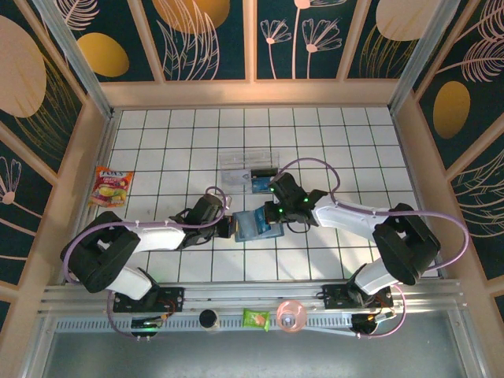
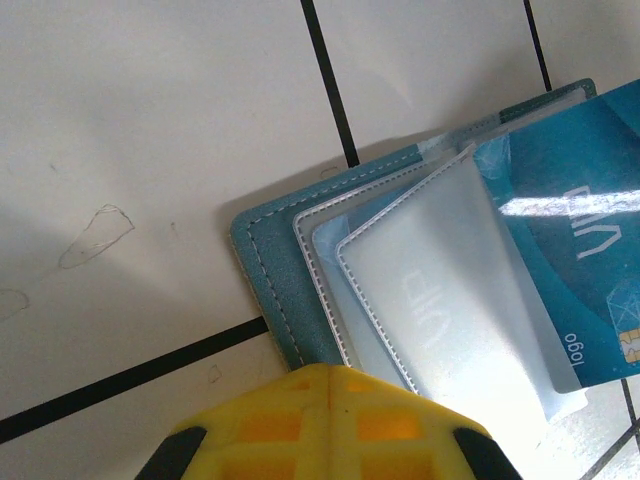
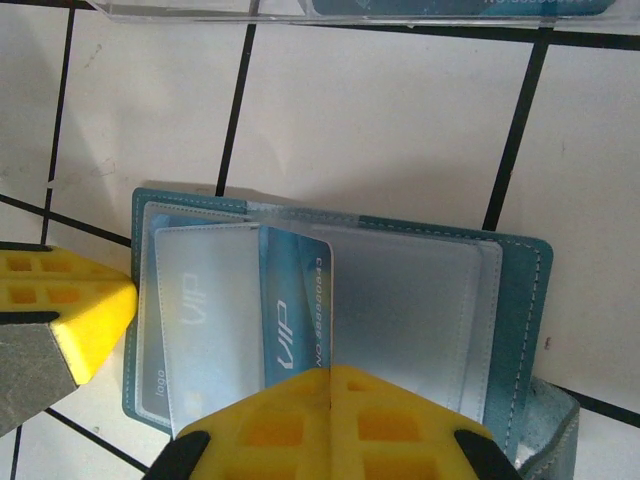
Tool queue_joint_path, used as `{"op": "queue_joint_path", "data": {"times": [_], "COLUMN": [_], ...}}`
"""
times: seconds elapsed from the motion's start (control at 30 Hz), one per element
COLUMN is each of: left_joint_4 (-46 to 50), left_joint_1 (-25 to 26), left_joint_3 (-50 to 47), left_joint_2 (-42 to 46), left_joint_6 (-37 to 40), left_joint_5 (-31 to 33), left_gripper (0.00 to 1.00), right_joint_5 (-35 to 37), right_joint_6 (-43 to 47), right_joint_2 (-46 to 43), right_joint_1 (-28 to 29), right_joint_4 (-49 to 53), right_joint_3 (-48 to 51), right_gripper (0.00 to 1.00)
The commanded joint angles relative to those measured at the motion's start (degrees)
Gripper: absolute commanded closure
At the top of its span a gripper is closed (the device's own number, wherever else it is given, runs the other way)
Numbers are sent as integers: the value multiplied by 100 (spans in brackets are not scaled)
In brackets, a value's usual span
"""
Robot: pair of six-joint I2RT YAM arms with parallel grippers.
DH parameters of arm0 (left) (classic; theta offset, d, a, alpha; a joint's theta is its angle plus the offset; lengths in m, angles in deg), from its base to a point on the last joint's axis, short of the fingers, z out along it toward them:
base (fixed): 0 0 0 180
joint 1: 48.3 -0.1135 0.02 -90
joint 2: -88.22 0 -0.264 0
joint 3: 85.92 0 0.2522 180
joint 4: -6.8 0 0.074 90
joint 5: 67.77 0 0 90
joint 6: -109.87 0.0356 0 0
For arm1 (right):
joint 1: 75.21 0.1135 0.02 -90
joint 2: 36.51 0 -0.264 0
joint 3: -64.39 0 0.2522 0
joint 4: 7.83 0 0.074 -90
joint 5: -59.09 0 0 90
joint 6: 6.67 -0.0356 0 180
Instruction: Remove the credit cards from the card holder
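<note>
The teal card holder [image 1: 250, 227] lies open on the tiles, its frosted sleeves fanned out [image 3: 420, 300]. My right gripper [image 3: 330, 378] is shut on a bright blue credit card [image 3: 295, 295], which stands on edge, partly out of its sleeve. This card also shows in the left wrist view [image 2: 570, 220]. Another card [image 3: 200, 340] shows dimly through the left sleeve. My left gripper [image 2: 330, 375] is shut on the card holder's edge [image 2: 275, 290]; its yellow fingers [image 3: 70, 300] touch the holder's left side. The grippers are apart at the holder [image 1: 228, 227] [image 1: 276, 213].
A clear plastic tray [image 1: 233, 157] just behind the holder has a blue card [image 1: 261, 184] in it; its edge shows in the right wrist view [image 3: 300, 12]. A snack packet [image 1: 111, 187] lies far left. A green sweet [image 1: 256, 319] and a pink round thing [image 1: 290, 315] rest on the front rail.
</note>
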Motion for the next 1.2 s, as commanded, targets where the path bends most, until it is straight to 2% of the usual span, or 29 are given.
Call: {"op": "queue_joint_path", "data": {"times": [0.0,0.23,0.4,0.5,0.67,0.83,0.97,1.17], "left_joint_4": [14,110,73,46,-159,-83,-144,87], "left_joint_1": [-29,-40,-43,-40,-9,11,7,55], "left_joint_3": [114,167,210,351,551,668,707,882], "left_joint_2": [-81,3,453,468,117,-353,-584,-284], "left_joint_6": [91,123,101,87,58,156,159,175], "left_joint_5": [20,37,-60,-188,-423,-332,-476,-420], "left_gripper": [100,100,88,86,85,90,90,87], "right_joint_5": [72,132,-10,-48,-19,-70,-154,-184], "right_joint_6": [103,102,68,32,9,-21,-32,-60], "right_joint_2": [-154,-265,-275,-222,-165,-86,-2,22], "right_joint_1": [-36,-54,-43,-22,21,70,69,69], "right_joint_4": [130,180,47,-19,0,-90,-188,-260], "right_joint_3": [46,86,123,124,106,123,161,183], "right_gripper": [100,100,100,100,100,100,100,100]}}
